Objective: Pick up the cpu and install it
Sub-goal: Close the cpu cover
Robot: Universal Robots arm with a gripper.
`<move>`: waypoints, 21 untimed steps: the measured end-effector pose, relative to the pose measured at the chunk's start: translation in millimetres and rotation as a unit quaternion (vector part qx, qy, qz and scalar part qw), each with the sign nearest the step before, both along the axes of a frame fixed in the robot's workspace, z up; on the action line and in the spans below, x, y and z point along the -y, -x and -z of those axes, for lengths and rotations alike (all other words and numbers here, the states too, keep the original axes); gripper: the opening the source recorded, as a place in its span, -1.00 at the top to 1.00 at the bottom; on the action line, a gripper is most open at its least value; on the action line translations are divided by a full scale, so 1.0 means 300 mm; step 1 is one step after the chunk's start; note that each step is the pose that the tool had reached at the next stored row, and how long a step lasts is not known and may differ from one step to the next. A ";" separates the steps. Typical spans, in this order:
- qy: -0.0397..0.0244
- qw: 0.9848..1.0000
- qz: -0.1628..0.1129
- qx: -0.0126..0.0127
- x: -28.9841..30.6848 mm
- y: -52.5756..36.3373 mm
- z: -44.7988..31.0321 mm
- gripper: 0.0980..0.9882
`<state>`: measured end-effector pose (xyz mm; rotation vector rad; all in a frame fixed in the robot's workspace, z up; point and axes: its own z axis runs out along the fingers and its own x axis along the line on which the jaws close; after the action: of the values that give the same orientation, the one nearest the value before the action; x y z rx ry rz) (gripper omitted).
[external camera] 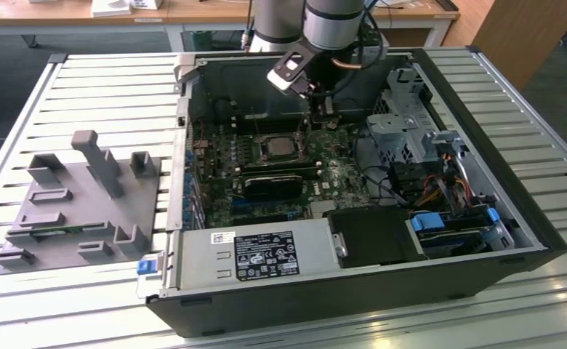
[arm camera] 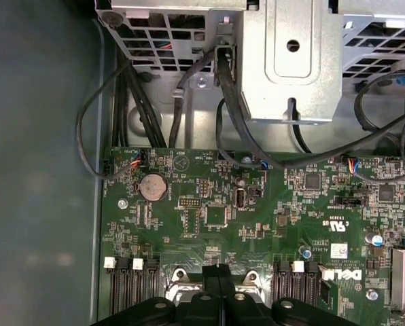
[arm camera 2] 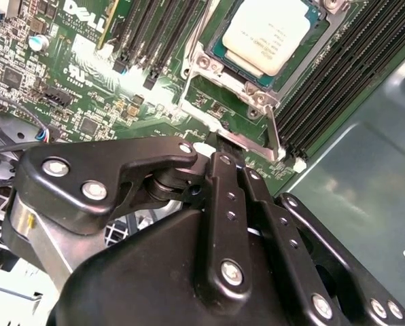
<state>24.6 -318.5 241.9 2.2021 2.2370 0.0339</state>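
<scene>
In the exterior view, the arm (external camera: 332,18) was cut off by the picture's upper edge, and the table (external camera: 70,87) was cut off at the left and lower edges. In the second wrist view, the cpu (arm camera 2: 274,34) was clipped by the picture's edge and much of the motherboard (arm camera 2: 87,102) was hidden behind the gripper (arm camera 2: 231,153). Whether the gripper touched the socket frame (arm camera 2: 257,98) could not be told. In the first wrist view, the socket frame was largely covered by the gripper, and the drive cage (arm camera: 291,61) was cropped by the edge.
</scene>
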 end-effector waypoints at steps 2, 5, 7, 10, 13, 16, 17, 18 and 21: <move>0.000 1.000 0.000 0.000 0.000 0.003 0.000 0.98; 0.000 1.000 0.000 0.000 0.000 0.006 0.001 0.98; 0.000 1.000 0.000 0.000 0.000 0.007 0.002 0.98; 0.000 1.000 0.000 -0.001 0.000 0.010 0.004 0.98; 0.000 1.000 0.000 -0.001 0.000 0.014 0.006 0.98; 0.000 1.000 0.000 -0.001 0.000 0.017 0.008 0.98; 0.000 1.000 0.000 -0.002 0.000 0.018 0.008 0.98; 0.000 1.000 0.000 -0.002 0.000 0.019 0.009 0.98; 0.000 1.000 0.000 -0.002 0.000 0.024 0.011 0.98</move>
<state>17.4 -318.4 238.6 2.2044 2.2393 0.0290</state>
